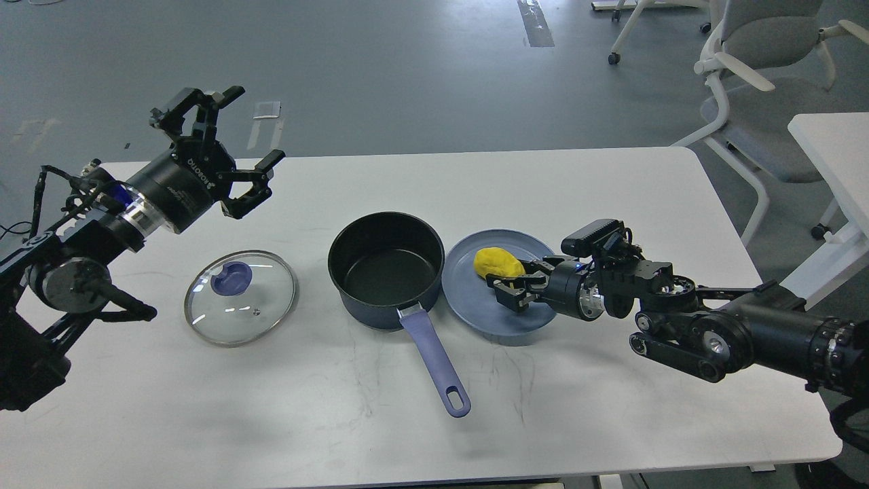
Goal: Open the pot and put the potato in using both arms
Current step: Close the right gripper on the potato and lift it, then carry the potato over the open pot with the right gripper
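Observation:
The dark blue pot (385, 268) stands open and empty at the table's middle, its purple handle (434, 360) pointing toward me. Its glass lid (239, 305) with a blue knob lies flat on the table to the left of the pot. The yellow potato (495, 261) lies on a blue plate (468, 309) just right of the pot. My right gripper (506, 288) is low over the plate with its fingers half closed at the potato's near side, hiding its lower part. My left gripper (254, 123) is open and empty, raised above the table behind the lid.
The white table (611, 421) ends at its front edge near me. An office chair (753, 75) and a second white table (831, 146) stand off to the right, beyond the table.

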Controlling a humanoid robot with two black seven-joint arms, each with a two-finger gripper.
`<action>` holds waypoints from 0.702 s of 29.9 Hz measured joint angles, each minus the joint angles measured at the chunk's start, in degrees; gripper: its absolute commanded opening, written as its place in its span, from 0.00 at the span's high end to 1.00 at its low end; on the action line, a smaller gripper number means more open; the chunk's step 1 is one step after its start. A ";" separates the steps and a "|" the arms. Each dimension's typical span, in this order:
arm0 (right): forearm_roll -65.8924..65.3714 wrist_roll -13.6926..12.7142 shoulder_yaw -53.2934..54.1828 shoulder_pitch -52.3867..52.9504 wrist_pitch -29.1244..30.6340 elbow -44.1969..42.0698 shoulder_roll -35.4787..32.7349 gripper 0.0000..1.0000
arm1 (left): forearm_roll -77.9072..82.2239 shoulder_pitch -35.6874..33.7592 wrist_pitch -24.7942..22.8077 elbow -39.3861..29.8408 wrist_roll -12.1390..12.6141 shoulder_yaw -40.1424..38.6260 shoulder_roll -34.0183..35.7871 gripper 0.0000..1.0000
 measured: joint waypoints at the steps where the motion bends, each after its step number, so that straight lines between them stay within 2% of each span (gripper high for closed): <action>1: 0.00 0.09 0.04 -0.07 -0.09 -0.11 0.04 0.54 | 0.00 0.02 0.00 0.00 0.00 0.00 0.03 0.02; 11: -0.02 1.43 1.39 1.64 -1.66 1.86 -1.28 0.55 | 0.08 0.30 -0.02 -0.02 -0.08 -0.15 0.27 0.02; 21: 0.08 4.08 5.33 7.43 -2.80 10.81 -12.47 0.60 | 0.26 0.14 -0.04 -0.02 -0.03 -0.76 1.15 0.02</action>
